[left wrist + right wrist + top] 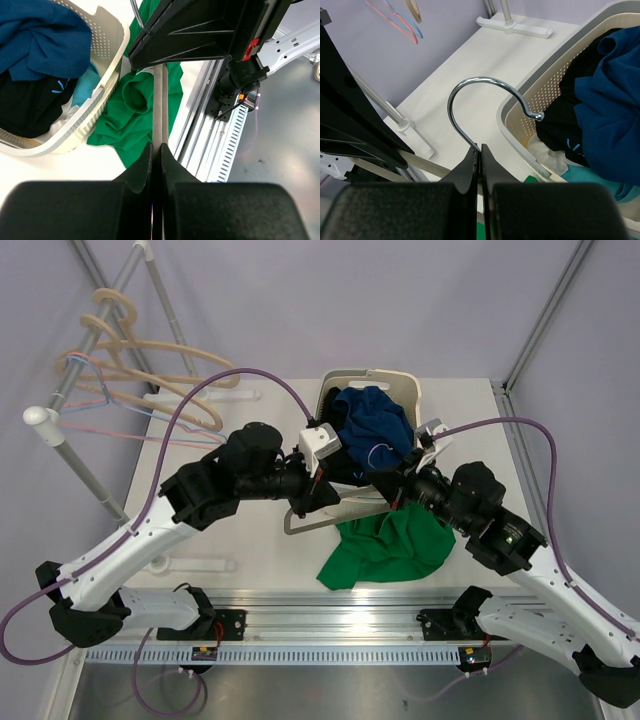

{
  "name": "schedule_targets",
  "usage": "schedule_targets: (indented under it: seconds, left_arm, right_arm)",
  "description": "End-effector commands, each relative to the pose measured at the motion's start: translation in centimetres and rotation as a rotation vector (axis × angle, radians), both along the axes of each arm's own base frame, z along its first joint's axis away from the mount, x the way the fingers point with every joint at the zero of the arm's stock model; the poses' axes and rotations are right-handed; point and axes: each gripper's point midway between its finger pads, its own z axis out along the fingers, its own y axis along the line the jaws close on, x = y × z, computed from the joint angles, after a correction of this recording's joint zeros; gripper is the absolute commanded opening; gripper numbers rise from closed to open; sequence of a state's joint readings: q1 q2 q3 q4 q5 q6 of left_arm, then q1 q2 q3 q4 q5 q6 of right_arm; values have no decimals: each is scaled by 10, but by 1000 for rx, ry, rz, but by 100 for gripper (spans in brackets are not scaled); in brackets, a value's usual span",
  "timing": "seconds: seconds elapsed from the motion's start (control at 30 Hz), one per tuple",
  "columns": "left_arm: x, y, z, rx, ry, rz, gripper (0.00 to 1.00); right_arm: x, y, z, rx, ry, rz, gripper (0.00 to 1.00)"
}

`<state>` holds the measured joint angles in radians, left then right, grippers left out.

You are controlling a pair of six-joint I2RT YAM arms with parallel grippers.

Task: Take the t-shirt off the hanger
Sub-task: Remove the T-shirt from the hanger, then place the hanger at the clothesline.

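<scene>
A pale wooden hanger with a chrome hook is held between both arms above the table. My left gripper is shut on the hanger's wooden bar. My right gripper is shut on the base of the hook, as the right wrist view shows. The green t-shirt lies crumpled on the table under and in front of the hanger. It also shows in the left wrist view. I cannot tell whether any part of it still hangs on the bar.
A white laundry basket with blue and black clothes stands just behind the grippers. A clothes rack with spare hangers is at the back left, and its white foot lies on the table. A metal rail runs along the near edge.
</scene>
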<state>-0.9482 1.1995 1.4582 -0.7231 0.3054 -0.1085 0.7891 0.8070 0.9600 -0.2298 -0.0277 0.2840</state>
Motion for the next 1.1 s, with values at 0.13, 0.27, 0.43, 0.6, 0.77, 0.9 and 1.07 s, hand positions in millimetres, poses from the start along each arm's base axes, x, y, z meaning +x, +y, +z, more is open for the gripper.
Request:
schedule_targets:
  seconds: [0.13,0.27,0.43,0.6,0.77,0.9,1.07]
  left_arm:
    - [-16,-7,20,-81,15,-78,0]
    - [-10,3,32,-119,-28,-8,0]
    - [6,30,50,-150,-92,169,0]
    - [11,42,61,-185,-97,254,0]
    - [22,55,70,-202,-115,355,0]
    - [19,57,74,-225,-102,358,0]
    - [13,62,82,-255,-99,356,0]
  right_arm:
    - [-13,-3,43,103,-142,45,12]
    - [-17,-6,45,100,-143,51,64]
    - [-3,-22,42,80,-115,-71,93]
    - [-1,-45,44,83,-99,-172,94]
    - [-6,-54,50,98,-117,-186,91]
    - [3,-48,39,59,-93,-203,74]
    - [15,-37,28,13,-75,-201,71]
